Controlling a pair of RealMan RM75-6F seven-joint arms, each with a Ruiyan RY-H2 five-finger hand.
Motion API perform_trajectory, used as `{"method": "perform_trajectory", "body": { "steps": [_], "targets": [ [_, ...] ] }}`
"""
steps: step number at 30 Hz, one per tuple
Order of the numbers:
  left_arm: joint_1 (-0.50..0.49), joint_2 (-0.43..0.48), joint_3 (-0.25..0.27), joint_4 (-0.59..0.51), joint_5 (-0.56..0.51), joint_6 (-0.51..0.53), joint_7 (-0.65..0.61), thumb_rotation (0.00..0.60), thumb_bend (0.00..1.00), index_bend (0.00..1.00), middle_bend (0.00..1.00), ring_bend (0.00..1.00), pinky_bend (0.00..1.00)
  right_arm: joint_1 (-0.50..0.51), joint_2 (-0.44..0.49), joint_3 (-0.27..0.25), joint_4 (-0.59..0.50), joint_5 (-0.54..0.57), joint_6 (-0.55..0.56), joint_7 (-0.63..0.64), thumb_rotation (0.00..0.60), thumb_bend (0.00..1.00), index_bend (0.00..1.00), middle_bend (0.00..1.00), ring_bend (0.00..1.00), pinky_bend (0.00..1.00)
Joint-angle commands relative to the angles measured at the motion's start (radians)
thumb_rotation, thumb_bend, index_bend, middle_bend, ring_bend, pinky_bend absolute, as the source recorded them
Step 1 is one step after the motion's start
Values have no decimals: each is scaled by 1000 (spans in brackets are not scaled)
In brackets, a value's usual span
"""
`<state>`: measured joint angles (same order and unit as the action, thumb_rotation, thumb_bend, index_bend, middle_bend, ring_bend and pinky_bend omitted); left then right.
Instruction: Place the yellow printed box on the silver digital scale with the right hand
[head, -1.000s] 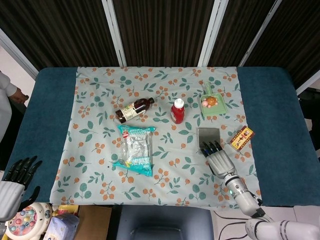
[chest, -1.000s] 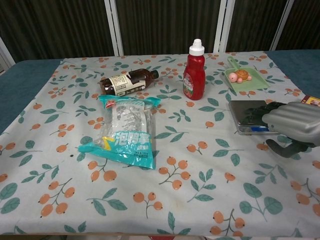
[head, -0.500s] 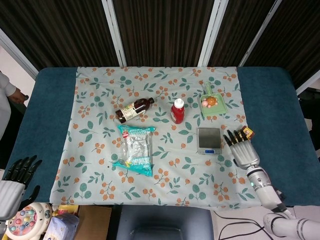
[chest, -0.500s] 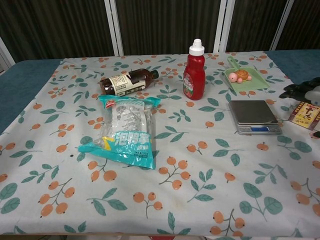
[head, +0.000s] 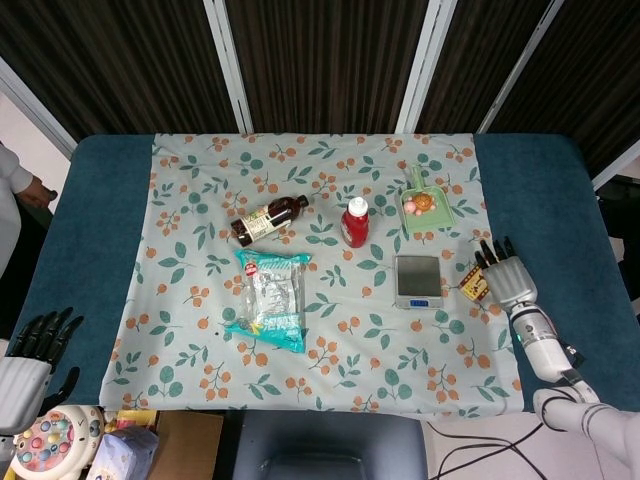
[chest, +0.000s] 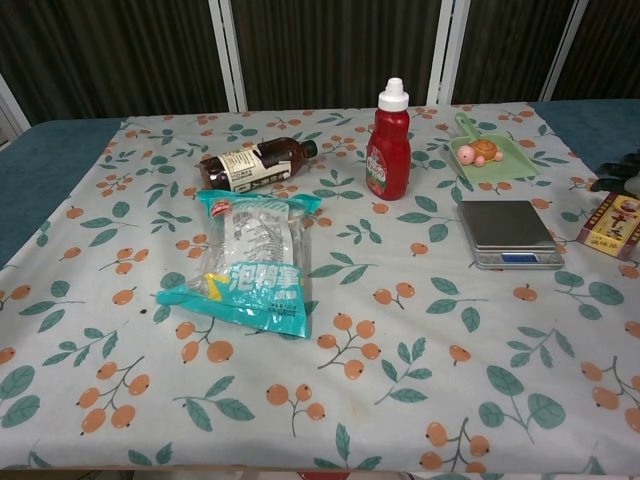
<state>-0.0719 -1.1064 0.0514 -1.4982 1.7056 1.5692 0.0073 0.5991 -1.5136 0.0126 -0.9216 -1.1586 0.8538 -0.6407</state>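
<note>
The yellow printed box (head: 473, 284) lies on the floral cloth just right of the silver digital scale (head: 417, 279). My right hand (head: 508, 276) hovers at the box's right side with its fingers spread and pointing away from me, covering part of the box and holding nothing. In the chest view the box (chest: 613, 224) sits at the right edge beside the scale (chest: 505, 232), and only dark fingertips (chest: 619, 176) show above it. My left hand (head: 30, 352) hangs off the table's near left corner, fingers apart and empty.
A red ketchup bottle (head: 355, 222) stands behind the scale. A green dustpan with a toy turtle (head: 427, 208) lies at the back right. A brown bottle (head: 268, 218) and a teal snack bag (head: 270, 300) lie mid-table. A toy (head: 55, 445) sits below the left hand.
My right hand has swept rightward, from over the scale one second ago to the box's right side now. The scale is uncovered. The box and left hand stay put.
</note>
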Motion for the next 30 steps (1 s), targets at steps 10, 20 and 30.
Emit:
{"method": "perform_trajectory", "body": {
  "steps": [10, 20, 30],
  "targets": [
    [-1, 2, -2, -1, -8, -3, 0, 600, 446, 0, 0, 0, 114, 24, -30, 23, 35, 0, -44, 4, 600, 611, 624, 0, 0, 0],
    [1, 2, 0, -1, -1, 3, -1, 600, 446, 0, 0, 0, 115, -16, 47, 44, -55, -72, 80, 136, 600, 814, 947, 84, 0, 0],
    [-1, 2, 7, -4, 18, 8, -1, 600, 445, 0, 0, 0, 115, -13, 194, 93, -394, -88, 192, 28, 600, 814, 965, 89, 0, 0]
  ]
}}
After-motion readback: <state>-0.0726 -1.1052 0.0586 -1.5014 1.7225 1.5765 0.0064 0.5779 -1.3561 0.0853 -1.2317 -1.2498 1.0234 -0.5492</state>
